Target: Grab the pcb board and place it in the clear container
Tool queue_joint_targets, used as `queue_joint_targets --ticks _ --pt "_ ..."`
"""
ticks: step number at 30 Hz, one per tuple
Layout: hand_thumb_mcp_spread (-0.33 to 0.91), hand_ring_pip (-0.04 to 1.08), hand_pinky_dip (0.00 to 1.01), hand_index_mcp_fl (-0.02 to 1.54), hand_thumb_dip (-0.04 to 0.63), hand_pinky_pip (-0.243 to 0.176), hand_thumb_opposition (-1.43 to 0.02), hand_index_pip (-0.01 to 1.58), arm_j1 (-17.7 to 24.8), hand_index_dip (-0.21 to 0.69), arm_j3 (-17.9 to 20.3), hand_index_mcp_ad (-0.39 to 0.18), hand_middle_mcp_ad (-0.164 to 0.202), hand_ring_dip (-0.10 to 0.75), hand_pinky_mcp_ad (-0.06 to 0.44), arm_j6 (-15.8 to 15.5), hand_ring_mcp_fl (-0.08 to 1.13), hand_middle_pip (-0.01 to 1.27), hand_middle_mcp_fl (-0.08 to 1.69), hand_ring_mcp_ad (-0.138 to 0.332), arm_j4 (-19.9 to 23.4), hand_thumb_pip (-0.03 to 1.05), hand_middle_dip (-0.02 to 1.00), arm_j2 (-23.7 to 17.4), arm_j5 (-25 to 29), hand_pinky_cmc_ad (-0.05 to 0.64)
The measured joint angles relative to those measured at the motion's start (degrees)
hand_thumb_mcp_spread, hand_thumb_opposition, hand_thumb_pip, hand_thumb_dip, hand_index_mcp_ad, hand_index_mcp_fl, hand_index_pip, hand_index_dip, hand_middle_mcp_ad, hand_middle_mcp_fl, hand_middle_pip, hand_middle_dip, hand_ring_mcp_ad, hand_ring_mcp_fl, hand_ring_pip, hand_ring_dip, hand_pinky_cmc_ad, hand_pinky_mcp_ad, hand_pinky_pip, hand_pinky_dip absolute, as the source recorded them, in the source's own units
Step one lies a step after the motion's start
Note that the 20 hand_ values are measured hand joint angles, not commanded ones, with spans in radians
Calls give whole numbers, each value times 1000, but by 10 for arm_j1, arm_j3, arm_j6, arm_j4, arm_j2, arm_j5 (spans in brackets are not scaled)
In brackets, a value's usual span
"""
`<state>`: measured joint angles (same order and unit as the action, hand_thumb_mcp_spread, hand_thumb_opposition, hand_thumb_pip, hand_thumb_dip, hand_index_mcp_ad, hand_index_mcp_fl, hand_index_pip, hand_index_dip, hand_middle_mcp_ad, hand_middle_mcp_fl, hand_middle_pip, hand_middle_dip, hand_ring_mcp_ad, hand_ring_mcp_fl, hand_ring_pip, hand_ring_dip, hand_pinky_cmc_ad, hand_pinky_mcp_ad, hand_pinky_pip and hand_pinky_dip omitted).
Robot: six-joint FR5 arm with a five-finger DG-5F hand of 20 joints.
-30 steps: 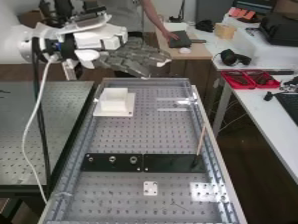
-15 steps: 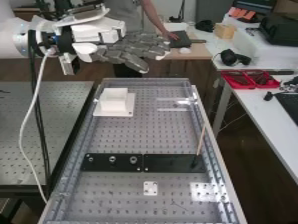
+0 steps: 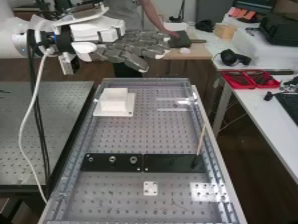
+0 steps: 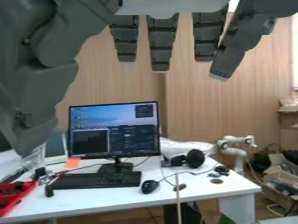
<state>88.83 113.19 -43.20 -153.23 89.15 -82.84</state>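
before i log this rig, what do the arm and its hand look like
The arm is white, rounded and glossy-looking, with a black band near the wrist, a white cable and black cables hanging from it. The hand has dark grey, segmented fingers with paler tips, and a white, blocky housing behind them.

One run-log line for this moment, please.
hand: open, holding nothing, raised by bench's far end | white block: on white base | two black plates: end to end across bench

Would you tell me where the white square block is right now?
In the high view, the white square block sits on a white base near the far left corner of the perforated bench, beyond the long black strip.
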Motion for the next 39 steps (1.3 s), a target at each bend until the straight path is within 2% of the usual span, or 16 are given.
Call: queue_joint_targets --ticks 23,34,36,37,39 --pt "208 98 560 40 75 -75 -714 113 -3 145 -4 -89 59 30 183 4 7 124 86 243 -12 480 157 -3 -6 316" --pt "208 98 564 40 75 -77 -717 112 -8 147 -22 -89 59 30 185 7 0 124 86 243 -61 475 157 4 -31 314" --pt "211 98 564 40 72 -79 -717 113 -8 150 -26 -101 51 30 185 6 2 124 86 241 -69 463 157 4 -35 316" --pt "211 98 564 40 75 -80 -714 115 -8 155 -27 -89 66 30 185 5 2 124 86 241 -72 464 157 4 -35 316" --pt "208 98 564 40 73 -80 -714 113 -6 155 -29 -89 68 30 185 1 2 126 79 241 -77 464 157 2 -35 316"
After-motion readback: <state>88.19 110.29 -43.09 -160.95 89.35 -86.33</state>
